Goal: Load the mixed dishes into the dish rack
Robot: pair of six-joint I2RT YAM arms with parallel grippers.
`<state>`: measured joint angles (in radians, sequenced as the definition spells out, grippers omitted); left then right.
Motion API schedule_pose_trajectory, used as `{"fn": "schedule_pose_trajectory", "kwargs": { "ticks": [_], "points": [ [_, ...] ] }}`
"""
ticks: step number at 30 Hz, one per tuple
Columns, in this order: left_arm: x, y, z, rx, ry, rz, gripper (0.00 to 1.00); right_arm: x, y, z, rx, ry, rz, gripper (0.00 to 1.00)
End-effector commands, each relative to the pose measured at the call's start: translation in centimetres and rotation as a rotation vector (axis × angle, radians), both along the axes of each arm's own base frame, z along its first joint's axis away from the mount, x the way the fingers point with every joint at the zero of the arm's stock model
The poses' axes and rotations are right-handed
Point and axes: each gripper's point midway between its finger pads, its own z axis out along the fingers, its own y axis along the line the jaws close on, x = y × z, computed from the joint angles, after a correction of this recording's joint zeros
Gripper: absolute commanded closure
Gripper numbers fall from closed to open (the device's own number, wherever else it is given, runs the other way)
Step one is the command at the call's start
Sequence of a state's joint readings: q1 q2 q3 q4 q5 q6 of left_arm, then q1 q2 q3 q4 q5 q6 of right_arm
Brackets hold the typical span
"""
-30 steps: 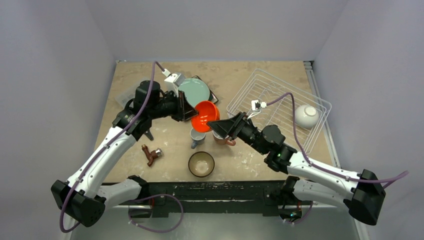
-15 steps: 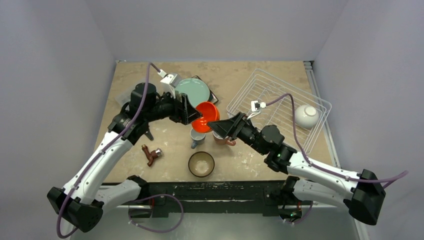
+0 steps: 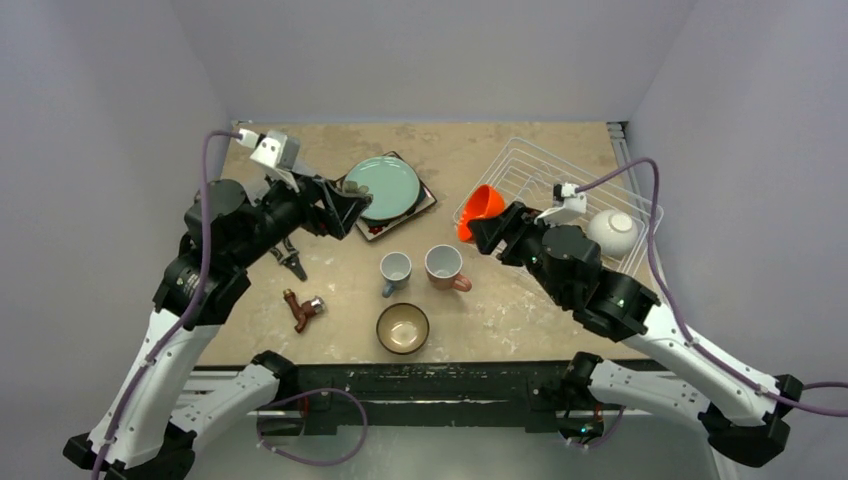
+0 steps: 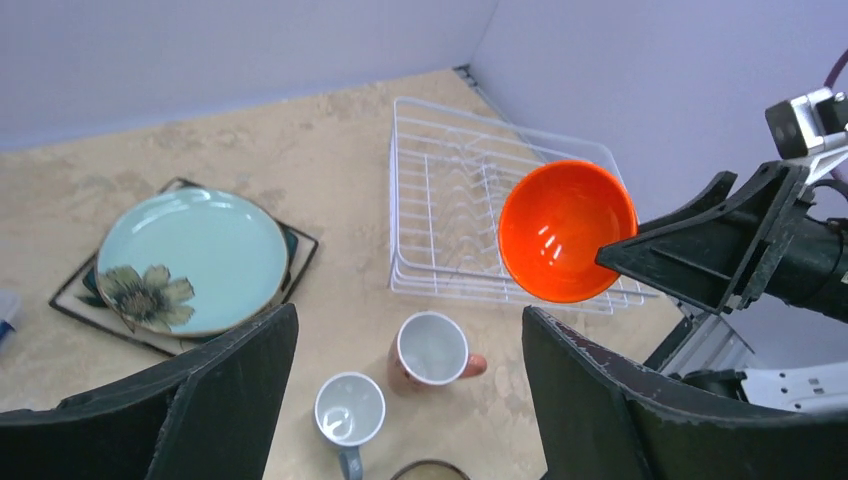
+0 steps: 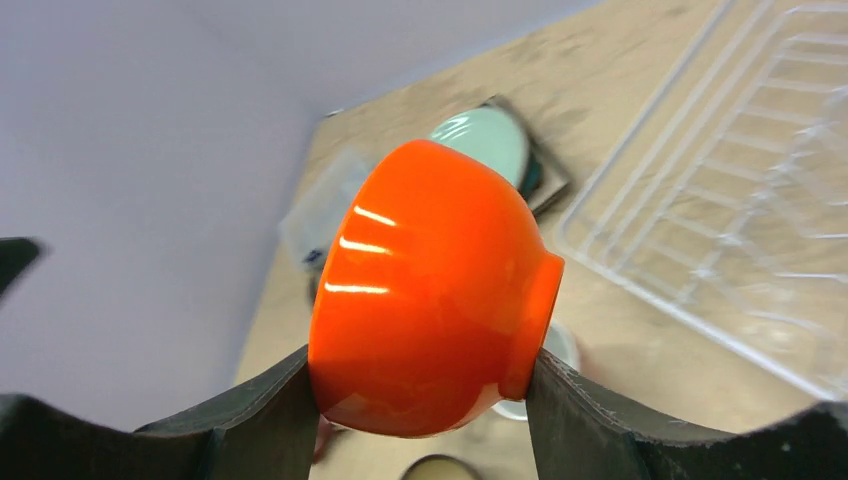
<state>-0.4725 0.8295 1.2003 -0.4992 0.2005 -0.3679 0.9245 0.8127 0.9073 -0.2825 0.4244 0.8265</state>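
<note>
From the top view, my right end effector (image 3: 487, 222) is squeezing the orange bowl (image 3: 481, 205). The bowl is tipped on its side, up in the air over the near left corner of the dish rack (image 3: 520, 150). The white bowl (image 3: 613, 232) sits at the rack's right side. My left end effector (image 3: 342, 205) is let go and holds nothing. It hangs beside the teal plate (image 3: 383, 187), which lies on the square plate (image 3: 424, 197). The blue mug (image 3: 396, 268), pink mug (image 3: 442, 264) and brown bowl (image 3: 402, 327) stand apart on the worktop (image 3: 500, 310), with bare room between them and the rack. In the left wrist view, the left fingers (image 4: 215, 390) are spread wide with only air between them, and much of the rack shows bare wire. In the right wrist view, the right fingers (image 5: 260, 430) pinch the bowl from both sides, and the rack lies off to the right.
</note>
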Motion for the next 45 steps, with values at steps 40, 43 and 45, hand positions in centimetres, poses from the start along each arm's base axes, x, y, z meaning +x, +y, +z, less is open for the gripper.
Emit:
{"fn": "schedule_pose_trajectory", "kwargs": {
  "ticks": [40,43,45],
  "points": [
    [1.5,-2.3,-3.2,0.157,-0.039,-0.060,0.20,6.2,-25.4,-18.8,-1.295,0.707,-0.658,1.00],
    [1.7,-2.3,-3.5,0.164,-0.035,-0.056,0.21,6.3,-25.7,-18.9,-1.316,0.708,-0.662,1.00],
    [1.9,-2.3,-3.7,0.172,-0.030,-0.051,0.21,6.3,-25.7,-19.2,-1.327,0.722,-0.663,1.00]
  ]
}}
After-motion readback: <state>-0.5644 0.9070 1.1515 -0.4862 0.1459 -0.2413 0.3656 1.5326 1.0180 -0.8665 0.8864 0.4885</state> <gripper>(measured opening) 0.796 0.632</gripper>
